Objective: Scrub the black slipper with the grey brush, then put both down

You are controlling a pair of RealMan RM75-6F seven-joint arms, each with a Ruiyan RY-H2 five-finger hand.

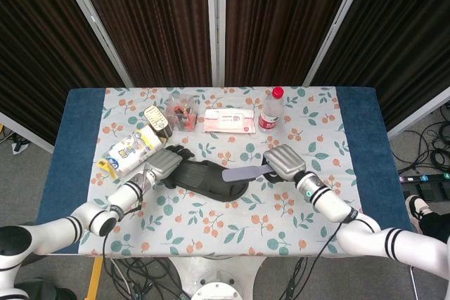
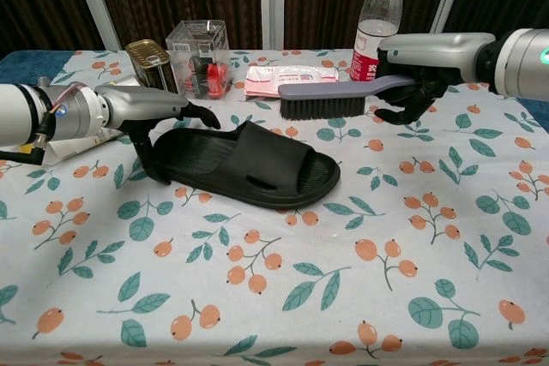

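Black slipper (image 2: pixel 244 166): one, mid-table on the floral cloth. Left hand (image 2: pixel 154 117): one, fingers curled over the slipper's left end, not yet gripping it. Grey brush (image 2: pixel 330 96): one, bristles down, just above the slipper's right half. Right hand (image 2: pixel 429 62): one, fingers wrapped round the brush handle.

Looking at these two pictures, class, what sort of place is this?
Probably a robot test room, not a home: a table with a flowered cloth stands before dark curtains, cables trail on the floor, and unrelated props like a slipper and bottle sit out.
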